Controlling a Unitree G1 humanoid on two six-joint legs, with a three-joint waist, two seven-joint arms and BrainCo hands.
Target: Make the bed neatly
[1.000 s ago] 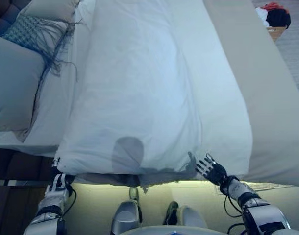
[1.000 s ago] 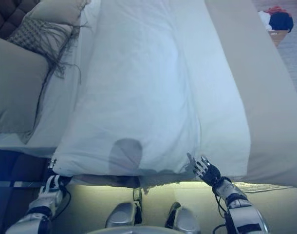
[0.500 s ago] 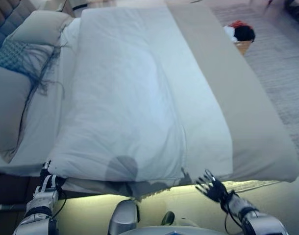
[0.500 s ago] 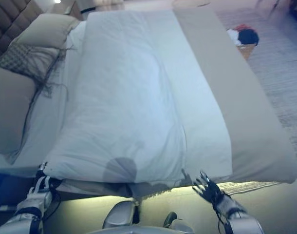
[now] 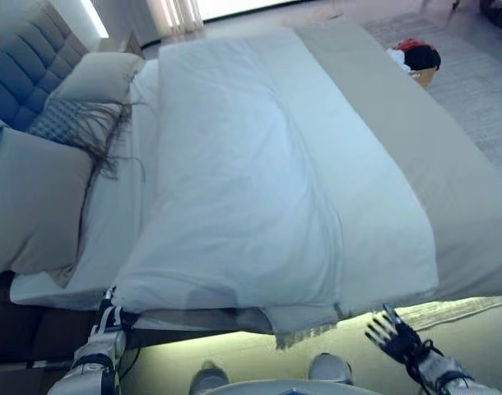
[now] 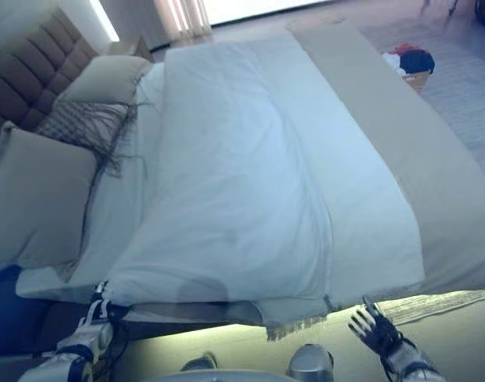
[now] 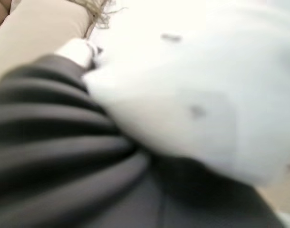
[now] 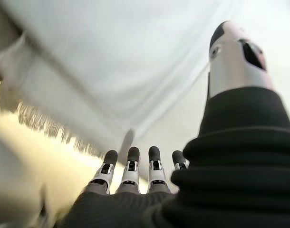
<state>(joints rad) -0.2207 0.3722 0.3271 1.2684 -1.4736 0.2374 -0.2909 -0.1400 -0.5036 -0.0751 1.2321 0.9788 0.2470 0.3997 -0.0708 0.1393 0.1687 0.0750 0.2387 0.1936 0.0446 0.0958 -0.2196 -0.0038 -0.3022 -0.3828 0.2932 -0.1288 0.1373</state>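
A white duvet [image 5: 234,181] lies along the bed, with a beige blanket [image 5: 436,164] over the foot end on the right. My left hand [image 5: 109,317] sits at the duvet's near left corner; in its wrist view white cloth [image 7: 192,80] lies right against the dark cover. My right hand [image 5: 397,336] hangs open with spread fingers [image 8: 130,166] by the bed's near edge, apart from the duvet [image 8: 111,61]. A fringed hem [image 5: 304,333] hangs out under the duvet's near edge.
Beige pillows [image 5: 33,206] [image 5: 99,78] and a fringed patterned cushion [image 5: 66,123] lie at the head end, against a tufted headboard [image 5: 20,74]. A basket of clothes [image 5: 417,62] stands on the carpet beyond the far right side of the bed.
The camera has tilted, so more of the bed shows. My right hand has pulled back from the duvet's near edge. My left hand stays at the corner.
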